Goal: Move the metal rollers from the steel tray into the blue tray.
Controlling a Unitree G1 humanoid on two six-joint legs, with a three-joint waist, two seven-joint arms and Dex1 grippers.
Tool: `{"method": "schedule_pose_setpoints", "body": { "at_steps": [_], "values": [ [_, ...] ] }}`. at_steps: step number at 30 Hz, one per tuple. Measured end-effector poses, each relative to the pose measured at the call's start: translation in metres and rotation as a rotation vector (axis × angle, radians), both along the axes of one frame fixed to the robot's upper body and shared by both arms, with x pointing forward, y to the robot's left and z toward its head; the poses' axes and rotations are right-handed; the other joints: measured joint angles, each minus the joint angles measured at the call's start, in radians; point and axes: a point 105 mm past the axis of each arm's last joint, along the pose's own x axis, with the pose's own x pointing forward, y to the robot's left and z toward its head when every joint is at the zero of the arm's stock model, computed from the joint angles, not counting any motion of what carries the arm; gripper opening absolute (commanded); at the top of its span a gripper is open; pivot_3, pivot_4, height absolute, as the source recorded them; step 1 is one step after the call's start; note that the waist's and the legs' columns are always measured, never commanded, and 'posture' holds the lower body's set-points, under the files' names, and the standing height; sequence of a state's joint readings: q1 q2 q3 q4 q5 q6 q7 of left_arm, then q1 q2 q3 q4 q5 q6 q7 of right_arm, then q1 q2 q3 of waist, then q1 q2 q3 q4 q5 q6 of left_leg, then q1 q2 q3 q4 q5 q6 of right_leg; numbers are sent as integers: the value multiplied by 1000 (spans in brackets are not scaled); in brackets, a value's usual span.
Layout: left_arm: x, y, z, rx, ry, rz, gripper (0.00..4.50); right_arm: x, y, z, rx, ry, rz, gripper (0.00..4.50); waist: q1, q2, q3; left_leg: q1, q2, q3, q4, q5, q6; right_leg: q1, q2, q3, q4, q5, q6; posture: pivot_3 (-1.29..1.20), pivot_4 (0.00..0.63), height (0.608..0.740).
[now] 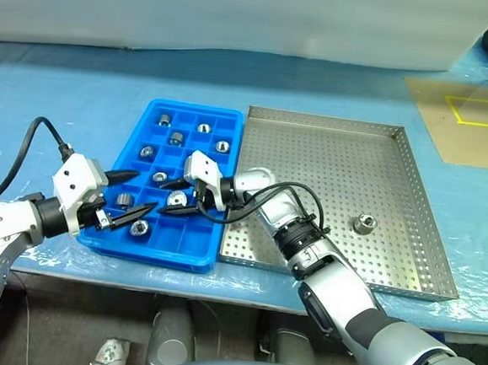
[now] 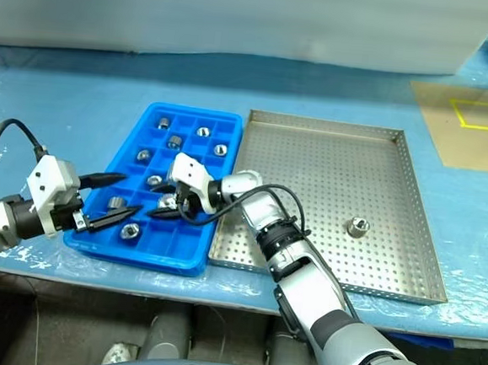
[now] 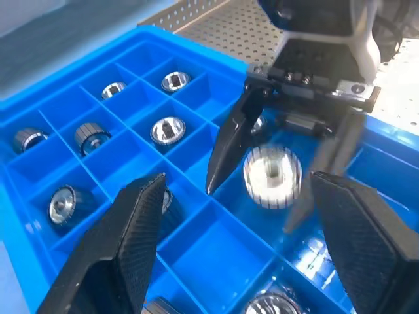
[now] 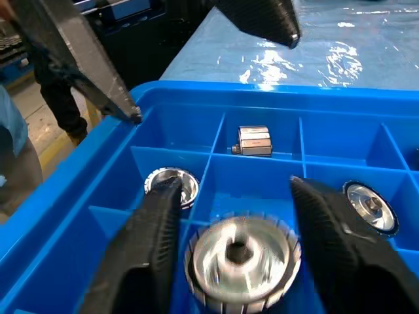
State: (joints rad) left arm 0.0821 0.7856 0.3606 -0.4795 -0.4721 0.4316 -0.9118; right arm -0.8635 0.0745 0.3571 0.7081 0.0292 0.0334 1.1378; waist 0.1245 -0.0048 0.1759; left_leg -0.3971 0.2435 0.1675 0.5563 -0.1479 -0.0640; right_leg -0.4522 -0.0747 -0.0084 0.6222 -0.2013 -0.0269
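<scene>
Right claw is seen over the blue tray, fingers parted, with a metal roller between the fingers. Whether the fingers touch this roller cannot be told; it appears blurred and sits over a compartment near the tray's near half. Left claw is held wide open over the near left part of the blue tray, nothing between its fingers.

Other metal rollers are seen lying in separate compartments of the blue tray: several in the far rows and a few near the left claw. One metal roller is left on the perforated floor of the steel tray, toward its right side, well apart from both claws.

The blue tray is placed just beside the steel tray's left rim, both on a surface covered in blue sheet with clear plastic film.
</scene>
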Motion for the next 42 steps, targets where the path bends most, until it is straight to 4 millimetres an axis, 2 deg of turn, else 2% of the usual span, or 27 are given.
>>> {"method": "schedule_pose_setpoints", "body": {
  "at_steps": [3, 7, 12, 16, 19, 24, 26, 27, 31, 33, 37, 42],
  "values": [
    [3, -3, 2, -2, -7, -14, 3735, 3, -1, 0, -4, 3, -19, 3647, 0, 0, 0, 1, 0, 0, 0, 0, 0, 0, 0, 0, 0, 0, 0, 225, 150, 740],
    [12, -9, 5, -11, -24, -45, 3735, 18, -10, 3, 11, -5, -118, 3647, 1, 0, 0, 1, 0, 0, 1, 1, -1, 1, 0, 0, 1, 0, 0, 161, 150, 740],
    [33, -33, 12, -46, -59, -147, 3735, 48, -47, 16, 40, -33, -288, 3647, 2, 0, 0, 0, -1, 0, 7, 1, -1, 2, 0, 1, 3, 0, 0, 19, 150, 740],
    [53, -62, 14, -91, -78, -256, 3735, 66, -100, 41, 89, -87, -453, 3647, -8, 0, 0, 0, -1, 0, 7, 3, -5, 3, 0, 2, 3, 1, 0, -88, 150, 740],
    [62, -83, 11, -108, -70, -340, 3735, 68, -139, 42, 82, -90, -571, 3647, -30, 0, 0, 0, -1, 0, 6, 3, -5, 3, 1, 3, 2, 1, 1, -199, 150, 740],
    [75, -125, 8, -148, -58, -507, 3735, 51, -223, 31, 6, -58, -810, 3647, -56, 0, 0, 0, -3, 1, 6, 3, -4, 3, 2, 8, 0, 2, 3, -329, 150, 740],
    [77, -141, 5, -161, -52, -570, 3735, 41, -254, 29, -36, -64, -908, 3647, -74, 0, 0, 2, -4, 4, 7, 2, -3, 3, 1, 10, 0, 3, 4, -359, 150, 740],
    [77, -148, 3, -167, -47, -596, 3735, 36, -263, 28, -49, -65, -941, 3647, -87, 0, 0, 3, -3, 5, 7, 2, -3, 4, 2, 11, 0, 3, 4, -372, 150, 740],
    [75, -171, -3, -184, -36, -679, 3735, 21, -280, 25, -65, -54, -1018, 3647, -130, -1, 0, 12, -3, 7, 7, -1, 2, 9, 2, 13, -1, 3, 5, -436, 150, 740],
    [75, -179, -4, -190, -35, -710, 3735, 14, -289, 20, -64, -37, -1077, 3647, -142, -1, 0, 15, -3, 7, 7, -1, 3, 12, 2, 13, -2, -1, 11, -452, 150, 740],
    [75, -183, -7, -197, -27, -733, 3735, 6, -297, 5, -93, -3, -1137, 3647, -155, 0, 0, 13, -4, 7, 10, -3, 5, 13, 2, 13, -3, 0, 12, -455, 150, 740],
    [75, -184, -9, -197, -30, -737, 3735, 5, -305, -5, -108, 13, -1182, 3647, -163, 0, 0, 12, -5, 7, 12, -5, 9, 15, 1, 13, -6, 3, 6, -438, 150, 740]
  ]
}}
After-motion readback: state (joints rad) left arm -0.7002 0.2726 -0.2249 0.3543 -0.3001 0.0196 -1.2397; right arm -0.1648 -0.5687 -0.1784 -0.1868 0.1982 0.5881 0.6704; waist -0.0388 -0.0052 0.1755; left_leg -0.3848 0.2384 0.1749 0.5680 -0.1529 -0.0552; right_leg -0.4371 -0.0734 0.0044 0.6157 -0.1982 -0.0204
